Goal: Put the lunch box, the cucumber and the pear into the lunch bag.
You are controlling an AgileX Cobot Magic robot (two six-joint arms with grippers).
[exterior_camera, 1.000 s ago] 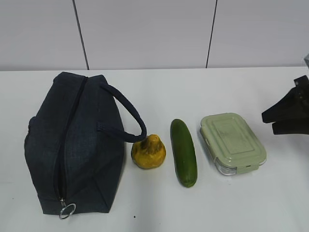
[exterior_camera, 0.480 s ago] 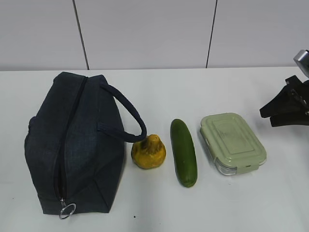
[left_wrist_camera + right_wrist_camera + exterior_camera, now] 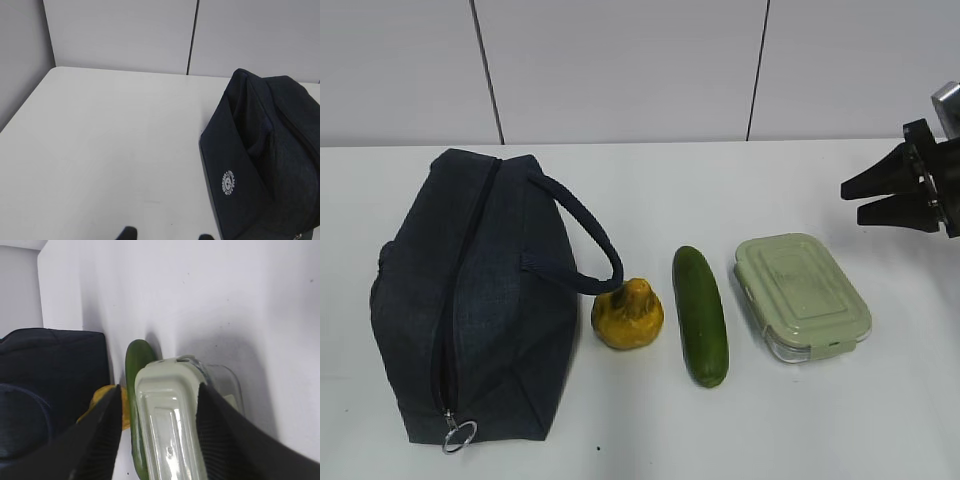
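The dark navy lunch bag (image 3: 470,295) lies at the left of the table with its zipper shut and ring pull (image 3: 459,434) at the near end; it also shows in the left wrist view (image 3: 265,160). The yellow-orange pear (image 3: 628,314), the dark green cucumber (image 3: 701,314) and the lunch box (image 3: 801,295) with its sage-green lid lie in a row to its right. My right gripper (image 3: 847,199) is open, in the air at the right edge, above and behind the lunch box (image 3: 170,425). My left gripper (image 3: 165,234) is open over bare table left of the bag.
The white table (image 3: 650,190) ends at a grey panelled wall (image 3: 620,70) at the back. The bag's loop handle (image 3: 590,240) arches toward the pear. The table's left edge (image 3: 30,100) shows in the left wrist view.
My right gripper has moved toward the back and slightly left, away from the lunch box. The objects and bag have not moved.
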